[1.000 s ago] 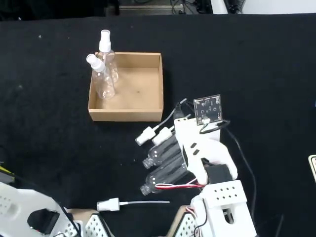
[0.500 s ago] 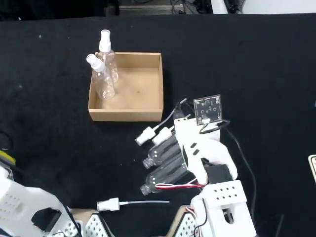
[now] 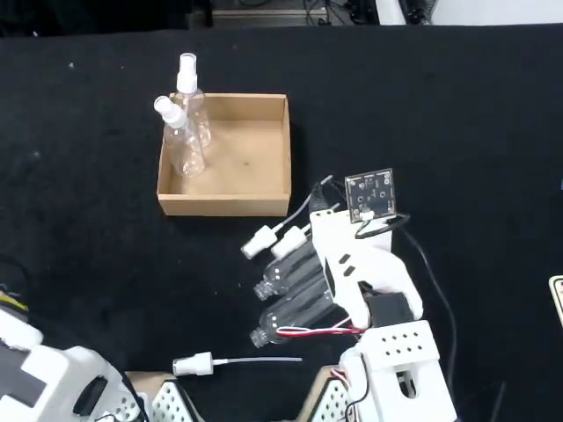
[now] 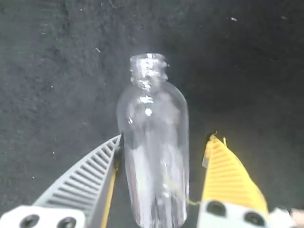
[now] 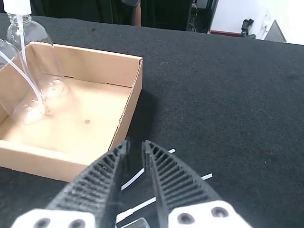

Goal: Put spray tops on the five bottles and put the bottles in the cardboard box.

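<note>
The black-covered table (image 3: 457,105) carries everything. The cardboard box (image 3: 224,205) sits toward its far left, open side up, so finished bottles can be lowered straight in.

The right arm (image 3: 369,281) rises from the near edge and lies over the unfinished stock. The right gripper (image 5: 135,144) hangs just short of the box's near right corner. Its black fingers are drawn all but together with nothing between them. I judge it is parked within reach of both the loose tops and the box.

The left arm (image 3: 44,387) is at the near left corner. The left gripper (image 4: 165,137) has its fingers spread either side of an uncapped bottle (image 4: 152,123). The grey finger touches the bottle's side, while the yellow one stands just beside it with a dark sliver between. This looks like an enclosing pose rather than a firm clamp. The open neck points away from the wrist, probably so a top can go on. Whether the bottle rests on the cloth I cannot tell.

Two capped bottles (image 3: 186,145) stand together in the box's far left corner. Two bare bottles (image 3: 286,274) lie side by side between the box and the near edge, partly under the right arm. Two spray tops (image 3: 258,243) lie near the box's near right corner, and a third spray top (image 3: 193,363) lies by the near edge.

The bottles are clear plastic, round-shouldered and glinting, with threaded necks. The tops are white, each trailing a thin tube.
</note>
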`<move>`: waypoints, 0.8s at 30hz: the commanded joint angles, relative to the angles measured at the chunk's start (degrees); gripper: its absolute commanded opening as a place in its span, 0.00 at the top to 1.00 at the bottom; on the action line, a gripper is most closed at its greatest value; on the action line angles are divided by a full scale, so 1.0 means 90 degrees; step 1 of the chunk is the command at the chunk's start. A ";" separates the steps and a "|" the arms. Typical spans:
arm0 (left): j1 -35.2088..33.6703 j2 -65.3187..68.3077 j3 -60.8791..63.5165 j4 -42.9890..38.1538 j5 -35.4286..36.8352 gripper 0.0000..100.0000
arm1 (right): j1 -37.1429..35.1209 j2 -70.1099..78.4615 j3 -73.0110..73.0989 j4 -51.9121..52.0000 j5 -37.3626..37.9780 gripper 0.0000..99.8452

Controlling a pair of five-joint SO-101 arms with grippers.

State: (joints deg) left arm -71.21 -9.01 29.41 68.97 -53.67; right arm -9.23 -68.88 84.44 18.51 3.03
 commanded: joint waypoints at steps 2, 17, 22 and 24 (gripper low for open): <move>-0.0063 -0.0449 0.0513 -0.1094 0.0205 0.75 | -0.0098 -0.0190 -0.0024 -0.0147 0.0029 0.97; -0.0161 0.0635 0.0523 -0.1709 -0.0166 0.75 | -0.0098 -0.0190 -0.0024 -0.0166 0.0029 0.97; -0.0132 0.0391 0.0640 -0.1241 -0.0225 0.75 | -0.0098 -0.0190 -0.0024 -0.0166 0.0029 0.97; -0.0103 0.0244 0.0640 -0.0860 -0.0400 0.77 | -0.0098 -0.0190 -0.0024 -0.0166 0.0029 0.97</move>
State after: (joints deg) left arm -71.91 -3.12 35.21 55.78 -54.99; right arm -9.23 -68.88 84.44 18.51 3.03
